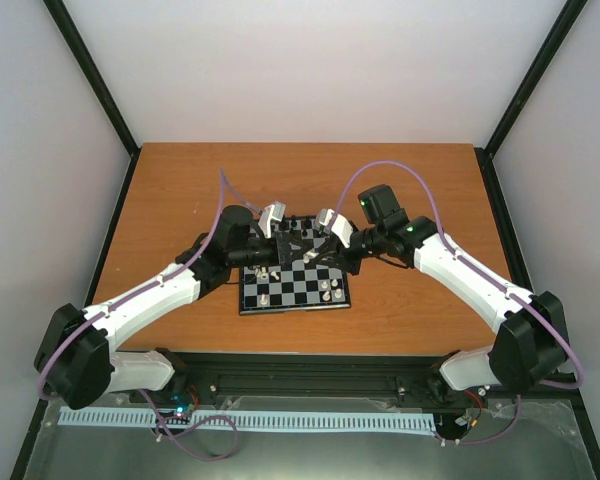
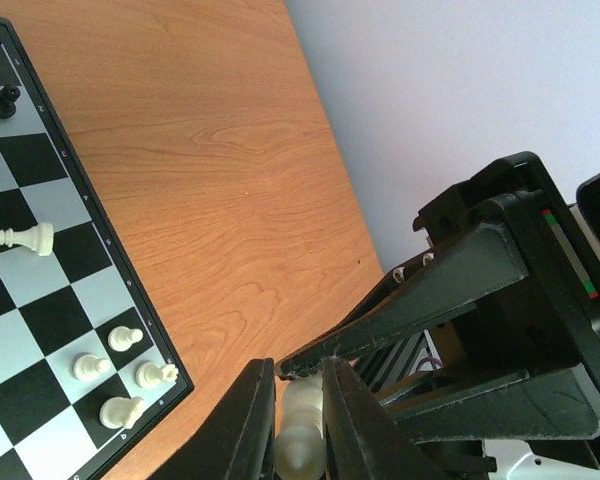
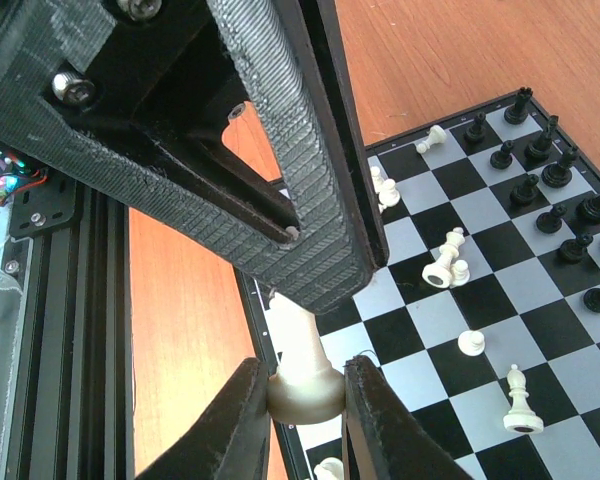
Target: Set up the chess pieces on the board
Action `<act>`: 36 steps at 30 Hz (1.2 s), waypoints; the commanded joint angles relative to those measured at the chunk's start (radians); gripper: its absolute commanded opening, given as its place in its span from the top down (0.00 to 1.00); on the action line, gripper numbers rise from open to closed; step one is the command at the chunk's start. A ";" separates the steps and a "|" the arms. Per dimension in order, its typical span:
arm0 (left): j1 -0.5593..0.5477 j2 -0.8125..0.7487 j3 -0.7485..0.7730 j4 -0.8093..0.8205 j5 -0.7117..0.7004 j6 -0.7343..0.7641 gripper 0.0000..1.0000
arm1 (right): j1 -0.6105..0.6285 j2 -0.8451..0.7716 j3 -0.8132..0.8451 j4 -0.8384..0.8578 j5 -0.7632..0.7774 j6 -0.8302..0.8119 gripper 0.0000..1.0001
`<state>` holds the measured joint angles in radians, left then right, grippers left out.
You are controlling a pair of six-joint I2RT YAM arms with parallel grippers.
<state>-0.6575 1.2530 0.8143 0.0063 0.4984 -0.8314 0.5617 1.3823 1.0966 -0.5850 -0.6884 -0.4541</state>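
Over the board [image 1: 298, 297] my two grippers meet tip to tip on one cream-white chess piece. In the left wrist view the left gripper [image 2: 300, 372] is shut on the piece's upper part [image 2: 302, 420]. In the right wrist view the right gripper [image 3: 305, 375] is shut on its round base [image 3: 305, 390], and a left finger [image 3: 300, 180] covers its top. The piece hangs above the board. From above, it shows between the left gripper [image 1: 292, 246] and right gripper [image 1: 318, 246]. Black pieces [image 3: 540, 180] crowd one end of the board. White pieces [image 2: 122, 411] stand at the other; some lie toppled [image 3: 445, 262].
The board lies in the middle of an orange-brown wooden table [image 1: 180, 200] with pale walls on three sides. A black aluminium rail [image 1: 310, 385] runs along the near edge by the arm bases. Bare wood [image 2: 230, 180] lies beside the board.
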 commanded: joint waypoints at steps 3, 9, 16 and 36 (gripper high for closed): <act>-0.005 0.000 0.047 0.008 -0.003 0.004 0.87 | -0.007 0.004 -0.003 0.026 -0.002 0.004 0.76; -0.005 -0.035 0.146 -0.307 -0.216 0.181 0.88 | -0.057 0.010 0.020 -0.016 -0.082 0.022 0.49; -0.005 0.031 0.284 -0.653 -0.349 0.364 0.89 | -0.121 -0.030 0.015 -0.014 -0.092 0.010 0.45; -0.221 0.312 0.359 -0.750 -0.562 0.453 0.86 | -0.168 -0.052 -0.017 0.049 0.049 0.038 0.46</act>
<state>-0.8261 1.5242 1.1191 -0.7303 -0.0135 -0.4129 0.4007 1.3460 1.0889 -0.5602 -0.6533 -0.4213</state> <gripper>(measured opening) 0.143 0.545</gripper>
